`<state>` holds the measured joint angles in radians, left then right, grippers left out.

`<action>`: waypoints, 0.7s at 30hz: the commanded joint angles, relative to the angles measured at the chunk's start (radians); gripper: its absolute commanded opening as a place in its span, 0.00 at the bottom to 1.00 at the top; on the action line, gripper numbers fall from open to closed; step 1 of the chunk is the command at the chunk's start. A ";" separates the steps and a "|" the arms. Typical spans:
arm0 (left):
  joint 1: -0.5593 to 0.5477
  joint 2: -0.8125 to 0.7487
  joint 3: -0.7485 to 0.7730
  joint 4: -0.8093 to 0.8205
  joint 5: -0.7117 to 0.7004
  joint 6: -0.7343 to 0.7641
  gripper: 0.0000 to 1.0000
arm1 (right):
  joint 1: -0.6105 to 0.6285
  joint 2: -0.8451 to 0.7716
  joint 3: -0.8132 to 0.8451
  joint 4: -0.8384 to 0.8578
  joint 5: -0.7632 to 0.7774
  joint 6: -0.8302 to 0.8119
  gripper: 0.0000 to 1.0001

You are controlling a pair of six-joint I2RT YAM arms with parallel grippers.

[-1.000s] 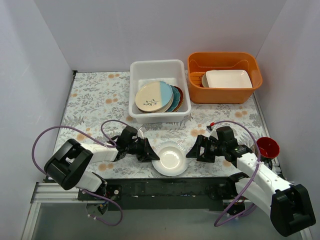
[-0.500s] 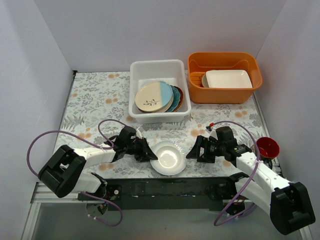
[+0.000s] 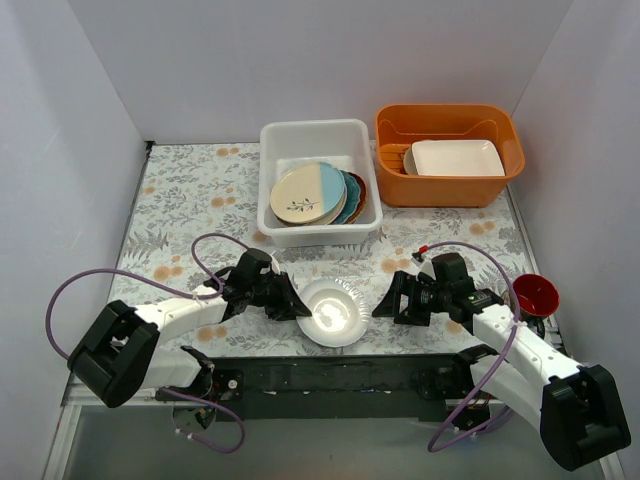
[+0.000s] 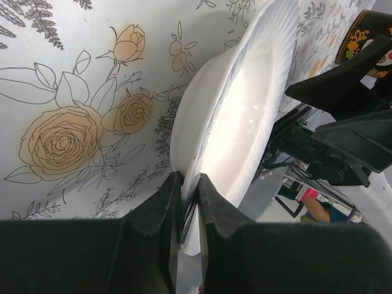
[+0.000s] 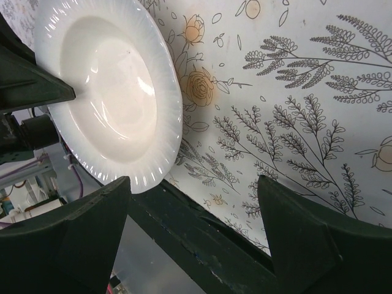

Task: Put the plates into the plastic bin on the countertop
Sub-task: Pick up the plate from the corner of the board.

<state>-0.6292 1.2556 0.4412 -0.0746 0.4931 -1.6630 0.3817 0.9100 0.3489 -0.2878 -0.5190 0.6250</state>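
Jaws pinched on its rim, the left gripper (image 3: 292, 300) has just tipped the white plate (image 3: 333, 314) up at the countertop's (image 3: 190, 200) near edge, likely bound for the plastic bin (image 3: 312, 128); the right gripper (image 3: 396, 298) waits beside it, jaws spread.

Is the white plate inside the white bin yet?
No, the white plate is out over the flowery countertop in front of the white bin, its rim pinched by the left hand.
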 commanded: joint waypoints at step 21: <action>-0.001 -0.076 0.195 -0.106 -0.010 0.034 0.00 | 0.005 -0.020 0.018 0.006 0.004 -0.001 0.91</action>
<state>-0.6292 1.2068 0.5556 -0.2142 0.4503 -1.6367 0.3817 0.9085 0.3489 -0.2874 -0.5190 0.6254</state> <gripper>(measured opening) 0.117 0.907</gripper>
